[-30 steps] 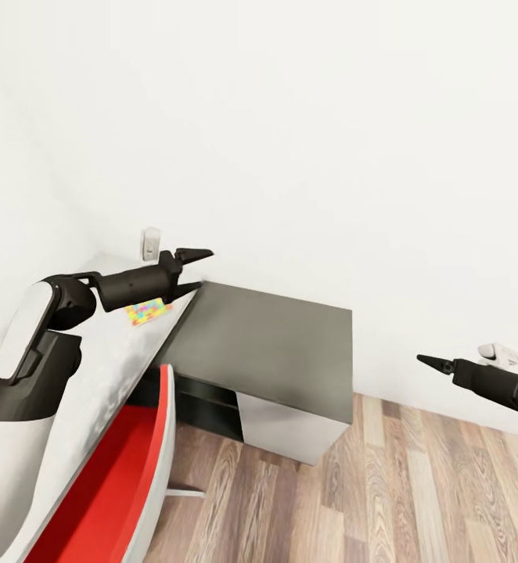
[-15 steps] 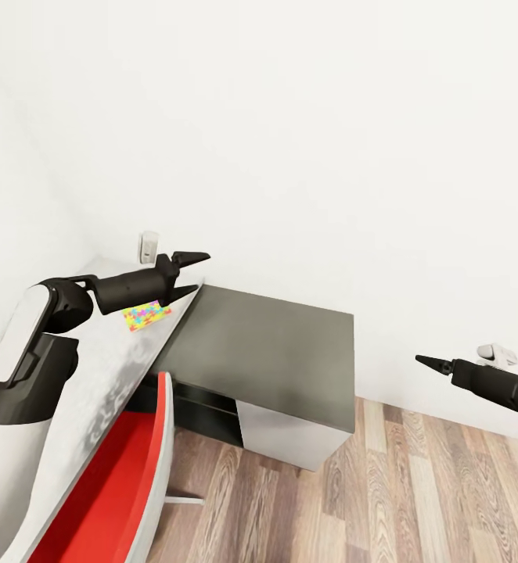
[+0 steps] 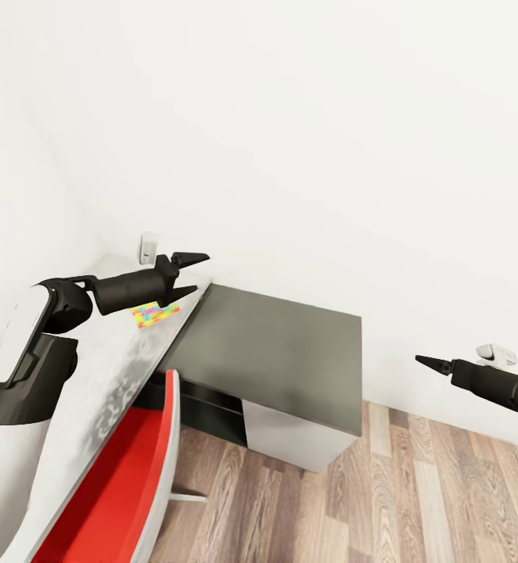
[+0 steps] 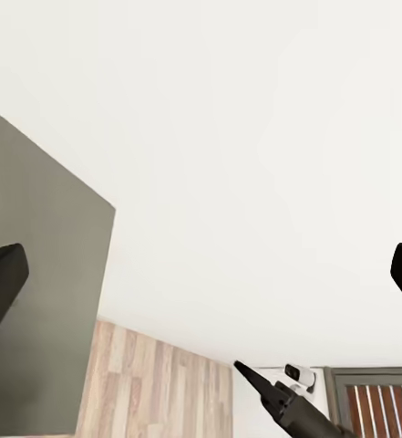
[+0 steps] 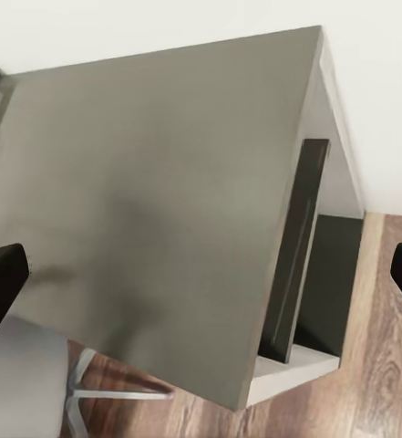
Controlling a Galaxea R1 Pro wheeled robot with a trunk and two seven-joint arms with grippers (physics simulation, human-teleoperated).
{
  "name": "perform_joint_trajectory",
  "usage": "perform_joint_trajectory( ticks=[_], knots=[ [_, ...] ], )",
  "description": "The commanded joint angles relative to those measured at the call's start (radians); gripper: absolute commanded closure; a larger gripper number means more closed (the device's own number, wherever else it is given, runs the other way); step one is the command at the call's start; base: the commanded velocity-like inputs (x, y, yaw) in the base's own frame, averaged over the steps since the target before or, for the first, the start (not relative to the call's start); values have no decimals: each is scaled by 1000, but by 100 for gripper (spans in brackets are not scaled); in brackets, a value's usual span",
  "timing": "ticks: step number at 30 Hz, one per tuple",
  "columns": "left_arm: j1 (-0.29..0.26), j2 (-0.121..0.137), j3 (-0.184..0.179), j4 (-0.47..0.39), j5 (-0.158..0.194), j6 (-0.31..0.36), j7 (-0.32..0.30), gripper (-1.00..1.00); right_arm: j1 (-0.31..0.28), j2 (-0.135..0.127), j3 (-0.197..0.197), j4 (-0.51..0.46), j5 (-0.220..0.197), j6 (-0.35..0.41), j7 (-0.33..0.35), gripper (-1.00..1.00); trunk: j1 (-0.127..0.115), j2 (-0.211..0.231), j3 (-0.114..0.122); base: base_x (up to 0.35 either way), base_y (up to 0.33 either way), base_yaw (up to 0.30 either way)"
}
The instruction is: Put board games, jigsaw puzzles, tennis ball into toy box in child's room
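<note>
Left gripper hung over the far end of the pale table, fingers spread and empty, just past a jigsaw puzzle lying flat there; judged a staging pose for picking up the sheet. Puzzle was thin, of interlocking yellow, pink, green and blue pieces, likely hard to pinch off a smooth top. Right gripper was held out over the wood-plank floor, well apart from the table; from its wrist view, fingers stood wide, nothing between. Dark side table matte, bare. Red chair tucked close
</note>
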Motion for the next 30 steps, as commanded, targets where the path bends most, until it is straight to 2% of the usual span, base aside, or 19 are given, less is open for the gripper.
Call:
perform_joint_trajectory(
  ticks=[1, 13, 30],
  knots=[
    [-1, 0, -1, 0, 10, -1, 10, -100, -1, 0, -2, 0, 9, 5, 10, -100, 1, -2, -2, 1, 0, 181],
    [2, 10, -1, 0, 10, -2, 12, -100, -1, 0, -1, 0, 9, 5, 11, -100, 1, -2, -2, 45, -15, 80],
    [3, 12, -3, -1, 9, -1, 12, -100, -1, 0, -2, 0, 9, 5, 11, -100, 1, -2, -2, 235, -104, 10]
  ],
)
